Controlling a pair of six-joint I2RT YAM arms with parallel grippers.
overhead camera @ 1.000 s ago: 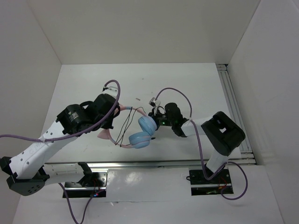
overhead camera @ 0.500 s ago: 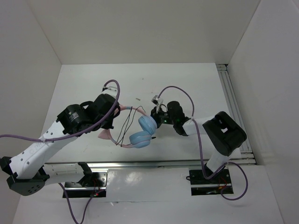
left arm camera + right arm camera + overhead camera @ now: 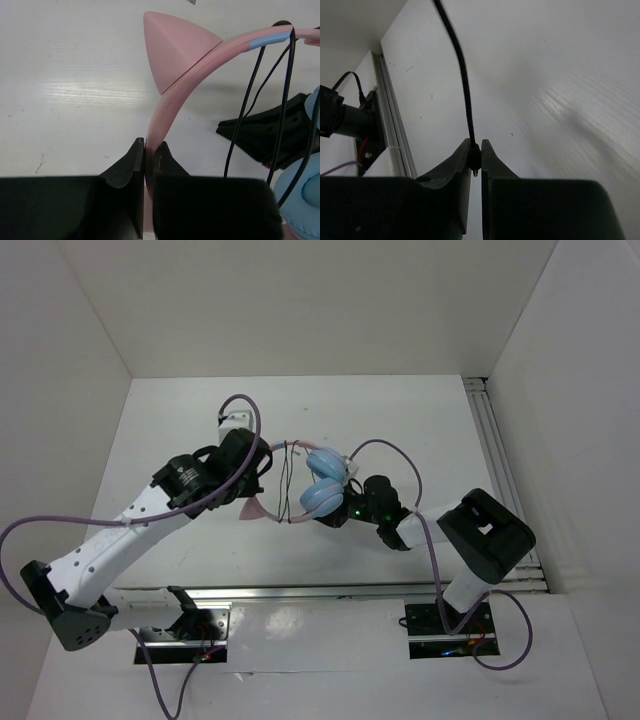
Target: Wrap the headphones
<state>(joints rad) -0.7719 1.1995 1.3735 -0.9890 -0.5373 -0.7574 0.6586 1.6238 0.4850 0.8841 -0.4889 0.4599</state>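
Broadly, the white table [image 3: 180,420] fills the overhead view. Walls close it in at the far side and on the left. A metal rail [image 3: 497,460] runs along its right edge. The bare surface is widest beyond the arms, toward the far wall, with a narrower strip at the near edge.

Both arms reach inward, the left arm [image 3: 130,530] from the lower left and the right arm [image 3: 480,530] from the lower right, and they meet near the table's middle. The headphones [image 3: 322,490] are held there between them, well away from every edge. Their blue cups [image 3: 325,465] lie just beside the right wrist.

The left gripper [image 3: 149,150] is clamped flat on the pink headband [image 3: 200,55], just below the cat ear [image 3: 172,55]. Black cable [image 3: 287,75] strands hang over the headband further along.

The right gripper [image 3: 476,150] is pinched on the cable's end, and the cable rises from the jaws as a taut line. Whether the cups touch the table I cannot tell.
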